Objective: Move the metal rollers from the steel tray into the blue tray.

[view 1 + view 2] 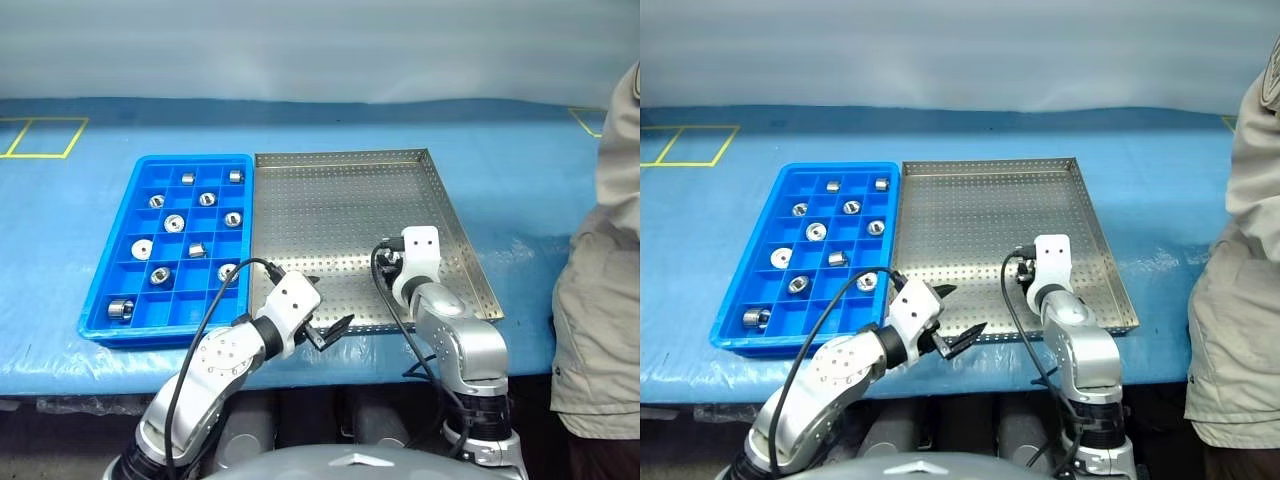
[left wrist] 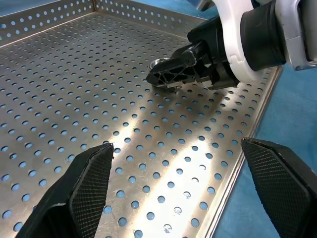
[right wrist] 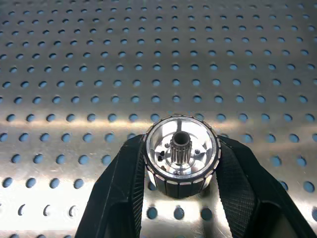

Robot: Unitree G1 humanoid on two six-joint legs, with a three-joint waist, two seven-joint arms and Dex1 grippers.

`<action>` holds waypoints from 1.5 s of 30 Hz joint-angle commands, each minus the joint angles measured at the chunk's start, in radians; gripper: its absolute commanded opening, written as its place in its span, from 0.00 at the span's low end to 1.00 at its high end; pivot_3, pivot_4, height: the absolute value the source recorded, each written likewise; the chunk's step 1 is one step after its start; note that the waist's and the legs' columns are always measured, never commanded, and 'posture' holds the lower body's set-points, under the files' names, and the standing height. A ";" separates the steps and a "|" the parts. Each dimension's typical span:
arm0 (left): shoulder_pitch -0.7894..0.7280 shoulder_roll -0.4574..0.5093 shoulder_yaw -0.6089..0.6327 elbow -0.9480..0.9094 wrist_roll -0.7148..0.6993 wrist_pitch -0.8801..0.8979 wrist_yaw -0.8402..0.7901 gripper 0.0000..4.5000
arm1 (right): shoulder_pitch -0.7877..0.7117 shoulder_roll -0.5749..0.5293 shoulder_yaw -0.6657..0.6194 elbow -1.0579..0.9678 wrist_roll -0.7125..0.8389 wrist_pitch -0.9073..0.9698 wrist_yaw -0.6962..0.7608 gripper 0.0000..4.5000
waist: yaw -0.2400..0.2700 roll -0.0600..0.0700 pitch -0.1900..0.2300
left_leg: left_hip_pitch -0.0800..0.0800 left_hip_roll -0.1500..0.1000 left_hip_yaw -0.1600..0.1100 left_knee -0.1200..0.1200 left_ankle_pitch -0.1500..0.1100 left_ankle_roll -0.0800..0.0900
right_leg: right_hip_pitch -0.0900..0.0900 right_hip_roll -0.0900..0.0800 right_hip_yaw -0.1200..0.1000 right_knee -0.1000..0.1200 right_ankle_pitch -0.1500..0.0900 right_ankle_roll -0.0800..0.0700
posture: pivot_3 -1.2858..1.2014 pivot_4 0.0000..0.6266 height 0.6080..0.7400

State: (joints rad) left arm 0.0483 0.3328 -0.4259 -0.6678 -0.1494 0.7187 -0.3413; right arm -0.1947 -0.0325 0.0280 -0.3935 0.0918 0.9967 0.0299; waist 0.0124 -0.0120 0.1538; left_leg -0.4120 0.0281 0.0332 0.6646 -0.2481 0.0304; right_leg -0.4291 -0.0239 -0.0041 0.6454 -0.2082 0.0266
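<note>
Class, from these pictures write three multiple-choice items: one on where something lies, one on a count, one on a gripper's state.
1. Where does the bright blue plastic compartment tray lie?
A. On the robot's left of the perforated steel tray
B. On its right
C. Stacked on it

2. How many shiny metal rollers are in the steel tray?
A. None
B. One
C. Five

3. The right gripper is:
A. Wide open
B. Shut on a roller
C. Holding the blue tray

Answers:
1 A: the blue tray sits beside the steel tray, on the robot's left.
2 B: a single metal roller shows there.
3 B: the right gripper has both fingers against that roller.
</note>
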 commanded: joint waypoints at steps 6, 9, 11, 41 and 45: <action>0.086 -0.075 0.140 -0.087 0.075 -0.098 0.164 1.00 | -0.219 0.017 0.153 0.004 0.060 -0.015 0.125 0.38 | 0.024 0.000 0.000 | 0.000 0.000 -0.001 -0.001 0.000 0.000 | 0.000 0.000 -0.001 0.000 0.003 0.004 | 0.61 0.24 1.00; 0.146 -0.077 0.191 -0.134 0.105 -0.137 0.205 1.00 | -0.273 0.034 0.219 0.057 0.070 -0.043 0.174 0.38 | 0.041 0.000 0.000 | 0.000 0.000 -0.002 -0.001 0.000 0.000 | 0.000 0.000 -0.002 0.000 0.003 0.004 | 0.65 0.24 1.00; 0.199 -0.063 0.213 -0.169 0.131 -0.167 0.219 1.00 | -0.297 0.052 0.258 0.090 0.078 -0.061 0.201 0.38 | 0.055 0.000 0.000 | 0.000 0.000 -0.002 -0.001 0.000 0.000 | 0.000 0.000 -0.002 -0.001 0.003 0.003 | 0.67 0.24 1.00; 0.473 -0.163 0.286 -0.227 0.201 -0.353 0.287 1.00 | -0.202 0.060 0.428 0.136 0.112 -0.049 0.333 0.81 | 0.341 -0.001 0.000 | -0.004 0.000 -0.004 -0.002 -0.001 -0.002 | -0.003 -0.002 -0.012 -0.003 -0.002 -0.003 | 0.71 0.24 1.00; 0.449 -0.162 0.291 -0.216 0.192 -0.350 0.273 1.00 | -0.210 0.044 0.395 0.069 0.148 -0.025 0.350 0.96 | 0.346 -0.001 0.000 | -0.005 0.001 -0.004 -0.002 -0.001 -0.002 | -0.003 -0.002 -0.013 -0.003 -0.003 -0.003 | 0.71 0.24 1.00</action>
State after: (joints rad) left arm 0.5039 0.1657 -0.1294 -0.8711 0.0390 0.3825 -0.0604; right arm -0.4007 0.0054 0.4483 -0.2626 0.2149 0.9713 0.3716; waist 0.3585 -0.0129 0.1535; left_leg -0.4172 0.0287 0.0292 0.6628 -0.2494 0.0284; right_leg -0.4323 -0.0258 -0.0172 0.6423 -0.2108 0.0239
